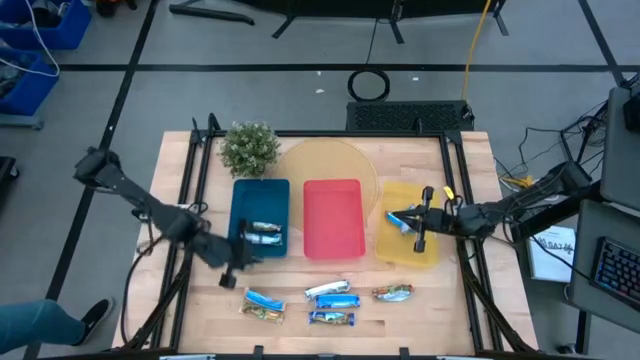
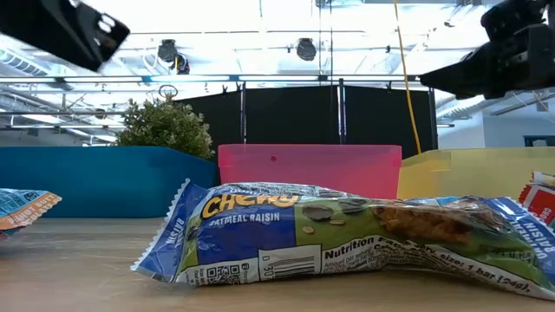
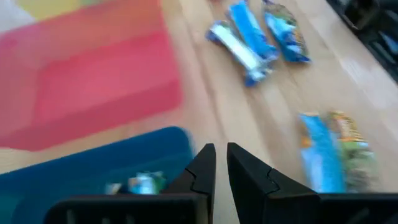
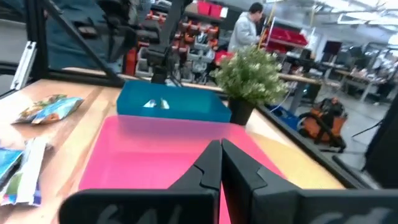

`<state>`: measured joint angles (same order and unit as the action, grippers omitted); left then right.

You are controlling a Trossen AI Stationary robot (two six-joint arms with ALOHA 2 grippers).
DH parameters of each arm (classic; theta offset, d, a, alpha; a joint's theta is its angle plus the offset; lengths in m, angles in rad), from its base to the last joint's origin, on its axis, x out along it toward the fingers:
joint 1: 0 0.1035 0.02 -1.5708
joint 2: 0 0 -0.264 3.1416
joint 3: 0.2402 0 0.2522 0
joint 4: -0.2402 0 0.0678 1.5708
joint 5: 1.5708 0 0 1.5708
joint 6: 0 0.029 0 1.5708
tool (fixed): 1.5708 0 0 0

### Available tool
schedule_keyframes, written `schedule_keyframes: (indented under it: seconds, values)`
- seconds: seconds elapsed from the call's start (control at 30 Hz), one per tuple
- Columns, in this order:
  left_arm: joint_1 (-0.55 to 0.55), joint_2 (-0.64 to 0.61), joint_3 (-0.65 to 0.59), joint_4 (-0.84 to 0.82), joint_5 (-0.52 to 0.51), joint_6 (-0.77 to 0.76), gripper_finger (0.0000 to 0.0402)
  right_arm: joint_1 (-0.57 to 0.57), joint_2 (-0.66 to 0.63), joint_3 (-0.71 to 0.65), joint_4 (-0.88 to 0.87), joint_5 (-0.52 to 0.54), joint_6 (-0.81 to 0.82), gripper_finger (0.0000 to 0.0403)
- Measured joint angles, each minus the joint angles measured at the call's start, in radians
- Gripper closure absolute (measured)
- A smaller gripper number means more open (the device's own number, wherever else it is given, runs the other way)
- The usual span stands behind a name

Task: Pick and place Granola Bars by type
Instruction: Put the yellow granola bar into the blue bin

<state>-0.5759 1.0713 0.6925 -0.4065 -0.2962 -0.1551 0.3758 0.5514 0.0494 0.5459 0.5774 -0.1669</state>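
Three trays stand in a row: blue (image 1: 260, 200), red (image 1: 332, 217) and yellow (image 1: 410, 245). A silvery bar (image 1: 263, 235) lies in the blue tray. A blue-and-white bar (image 1: 399, 218) lies in the yellow tray. Several more granola bars lie on the table near the front edge (image 1: 262, 305) (image 1: 331, 293) (image 1: 332, 318) (image 1: 392, 293). My left gripper (image 1: 232, 268) (image 3: 221, 154) is slightly open and empty, just off the blue tray's near edge. My right gripper (image 1: 412, 222) (image 4: 221, 149) is shut over the yellow tray, beside the bar there, pointing toward the red tray.
A small potted plant (image 1: 249, 148) stands behind the blue tray. A round wooden board (image 1: 325, 160) lies behind the red tray. In the low view a blue Chewy bar (image 2: 347, 238) fills the foreground. A person (image 4: 247, 28) stands in the room beyond.
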Motion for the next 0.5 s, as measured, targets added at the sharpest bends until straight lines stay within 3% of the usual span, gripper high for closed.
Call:
schedule_keyframes:
  seconds: [0.2,0.5]
  values:
    - [-0.112,0.229,0.222,-0.21,-0.03,-0.199,0.033,-0.047,0.0,-0.001,-0.005,-0.085,0.006,0.0403]
    - [-0.177,0.5,0.367,-0.266,0.139,-0.301,0.0203,-0.055,0.0,-0.001,0.004,-0.129,-0.003,0.0403]
